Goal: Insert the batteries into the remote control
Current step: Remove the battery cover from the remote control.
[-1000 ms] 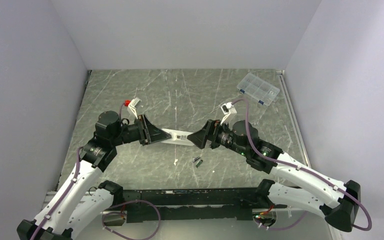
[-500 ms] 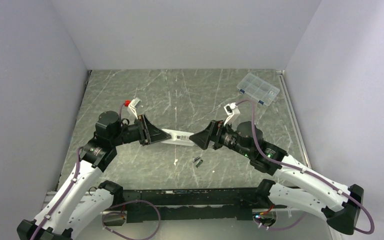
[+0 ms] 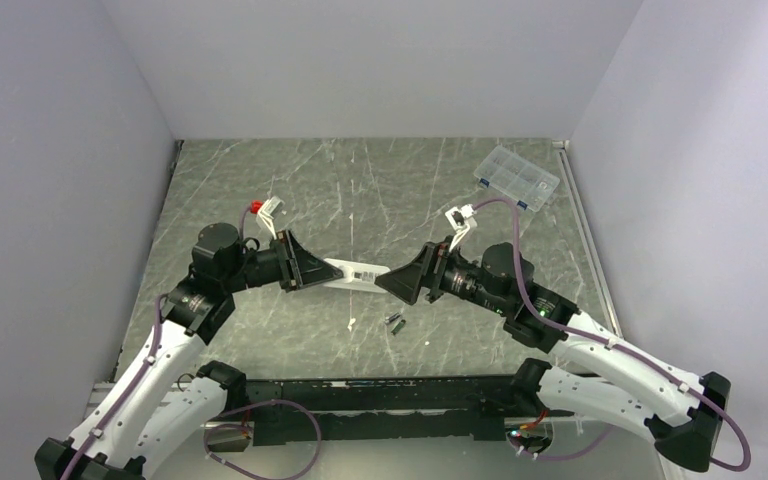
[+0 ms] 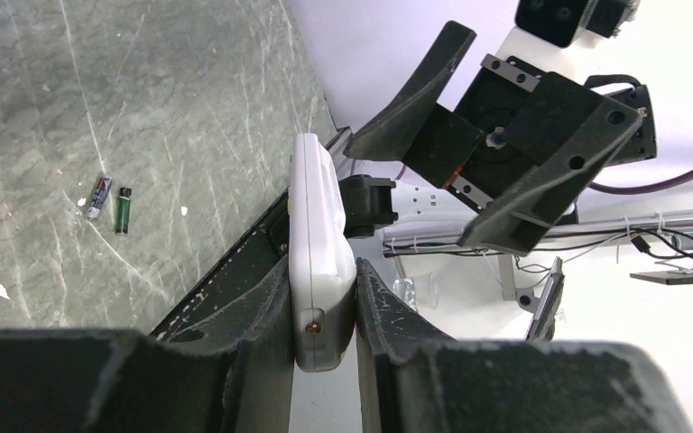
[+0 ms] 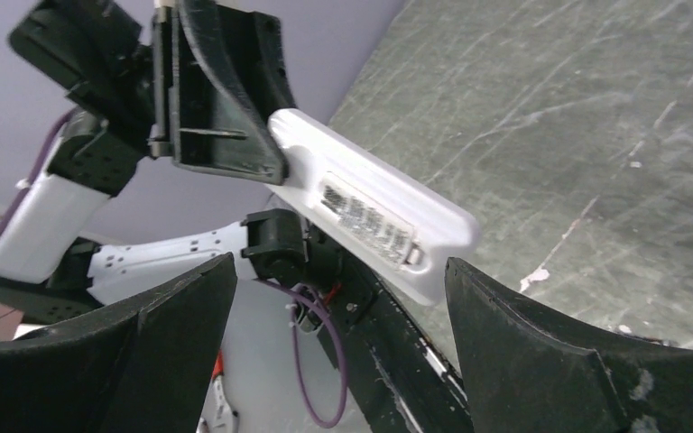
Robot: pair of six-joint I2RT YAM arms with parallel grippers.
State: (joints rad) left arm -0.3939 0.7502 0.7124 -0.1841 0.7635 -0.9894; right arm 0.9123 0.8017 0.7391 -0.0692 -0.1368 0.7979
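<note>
Batteries lie nearest the arm bases: two small dark cylinders close together on the grey veined worktop, about midway between the two arms. Just to their left, and apart from them, we see a small white sliver lying flat. Neither arm touches the batteries or the sliver. A little farther back, the remote control hangs above the worktop, stretched lengthwise between the two arms. The left end effector pinches one end of it, a finger pressed against either side, and from the left wrist we look straight along the white bar clamped between them. The right end effector faces the other end with its fingers spread wide. In the right wrist view, the remote's free end, with an open, empty battery compartment on the face turned to that camera, reaches in between the two fingers and touches neither. At the far right corner of the worktop, well apart from everything else, we find a clear compartmented box set at an angle to the wall.
</note>
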